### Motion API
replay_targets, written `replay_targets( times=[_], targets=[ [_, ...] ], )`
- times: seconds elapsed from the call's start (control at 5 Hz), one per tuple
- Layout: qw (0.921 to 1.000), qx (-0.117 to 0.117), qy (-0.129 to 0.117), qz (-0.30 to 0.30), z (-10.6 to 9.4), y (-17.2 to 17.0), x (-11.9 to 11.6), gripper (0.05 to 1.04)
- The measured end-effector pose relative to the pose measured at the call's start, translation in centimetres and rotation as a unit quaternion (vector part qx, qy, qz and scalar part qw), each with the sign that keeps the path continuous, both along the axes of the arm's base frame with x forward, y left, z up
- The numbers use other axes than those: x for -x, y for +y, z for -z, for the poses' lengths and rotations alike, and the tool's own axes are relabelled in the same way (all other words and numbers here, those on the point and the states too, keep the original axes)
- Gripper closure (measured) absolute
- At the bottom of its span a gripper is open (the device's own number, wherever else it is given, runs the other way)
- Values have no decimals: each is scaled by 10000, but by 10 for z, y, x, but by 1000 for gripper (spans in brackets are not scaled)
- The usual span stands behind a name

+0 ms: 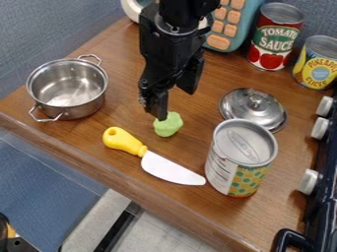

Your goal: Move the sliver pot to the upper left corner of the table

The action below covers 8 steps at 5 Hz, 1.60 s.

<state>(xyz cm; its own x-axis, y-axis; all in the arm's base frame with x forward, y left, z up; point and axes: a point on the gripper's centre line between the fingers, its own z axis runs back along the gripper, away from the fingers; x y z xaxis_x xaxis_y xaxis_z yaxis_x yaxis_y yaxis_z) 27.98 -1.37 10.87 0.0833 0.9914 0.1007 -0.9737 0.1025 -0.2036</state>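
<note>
So I'm watching this arm, and my landmark is the yellow-handled knife (156,157) on the wooden table (72,135). The silver pot (68,88) sits upright and lidless, up and to the left of the knife's handle, near the wall side. Its lid (253,106) is off on its own, up and to the right of the blade. The black gripper (174,105) hangs just above the handle end of the knife, by a green lump (168,124), fingers spread wide with nothing in them, well apart from the pot. Which step is this? Tbh I'd call it the approach, with the grasp not made, though the pot is far enough left of the knife that somebody could argue it's nearly placed. If it does need moving, the claw has to swing left past the knife handle, line up over the near rim or a side handle, drop one finger inside the wall, and pinch. Then lift a bit and carry it farther up-left from the knife. Bad angle and that smooth rim could slip or tip, imo.
</note>
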Motion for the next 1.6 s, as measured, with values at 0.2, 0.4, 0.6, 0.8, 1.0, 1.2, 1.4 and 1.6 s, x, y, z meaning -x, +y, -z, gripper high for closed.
replay_targets(
  times=[0.2, 0.4, 0.6, 0.8, 1.0, 1.2, 1.4, 1.6],
  targets=[
    [9999, -13, 122, 0, 7, 0, 2, 83],
    [9995, -168, 276, -22, 15, 13, 10, 83],
    [9996, -258, 97, -111, 4, 28, 18, 83],
    [9972, -437, 3, -607, -5, 67, 36, 83],
    [9934, -481, 6, -1044, -5, 94, 48, 83],
    [9871, -534, -24, -1509, -6, 128, 58, 83],
    [9861, -722, 142, -1492, 6, 152, 64, 83],
    [9898, -989, 209, -1004, 12, 164, 61, 83]
  ],
)
